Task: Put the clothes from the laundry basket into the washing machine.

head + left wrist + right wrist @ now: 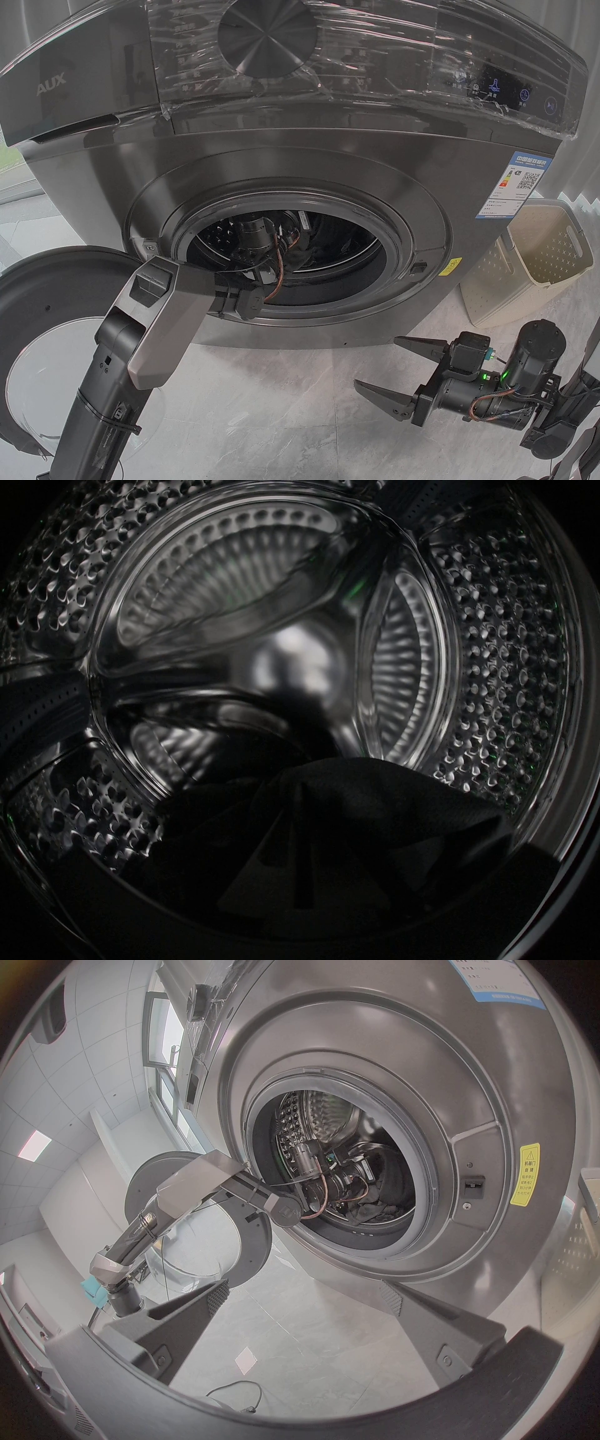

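Note:
The grey washing machine [312, 156] stands with its round door [44, 312] swung open to the left. My left arm [255, 240] is through the opening, with its wrist [325, 1179] inside the steel drum [500, 667]. A dark garment [350, 830] lies bunched at the drum's bottom, just below that wrist, and the same dark garment [381, 1197] also appears past the door ring. My right gripper [375, 362] hangs open and holds nothing, low over the floor in front of the machine's right side. Its fingers [206, 1300] frame the floor tiles. The beige laundry basket [550, 250] stands right of the machine.
The open door [187, 1235] takes up the floor left of the machine, beside my left arm. Grey floor tiles [281, 406] lie bare in front. The basket's perforated wall [575, 1254] sits close to my right arm.

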Controlling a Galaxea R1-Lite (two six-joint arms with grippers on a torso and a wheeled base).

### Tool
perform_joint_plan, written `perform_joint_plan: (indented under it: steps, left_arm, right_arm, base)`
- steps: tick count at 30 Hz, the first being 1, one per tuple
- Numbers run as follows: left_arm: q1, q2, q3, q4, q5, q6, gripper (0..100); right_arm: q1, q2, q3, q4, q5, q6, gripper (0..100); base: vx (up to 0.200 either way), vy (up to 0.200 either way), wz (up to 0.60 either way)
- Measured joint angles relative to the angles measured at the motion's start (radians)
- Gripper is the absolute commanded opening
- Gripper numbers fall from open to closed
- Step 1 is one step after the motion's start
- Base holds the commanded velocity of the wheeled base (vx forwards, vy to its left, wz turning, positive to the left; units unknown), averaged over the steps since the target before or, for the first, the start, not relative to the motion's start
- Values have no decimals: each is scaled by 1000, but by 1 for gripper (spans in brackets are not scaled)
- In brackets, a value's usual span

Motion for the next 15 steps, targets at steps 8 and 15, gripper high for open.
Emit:
perform_joint_plan:
  steps: [8, 15]
  left_arm:
    - [-9, 22, -14, -2, 11, -1, 100]
    - [-24, -35, 92, 25, 16, 0, 100]
  right_arm:
    - [9, 1, 0, 0, 0, 1, 100]
    - [10, 1, 0, 0, 0, 1, 100]
  base:
    - [0, 0, 0]
    - [0, 0, 0]
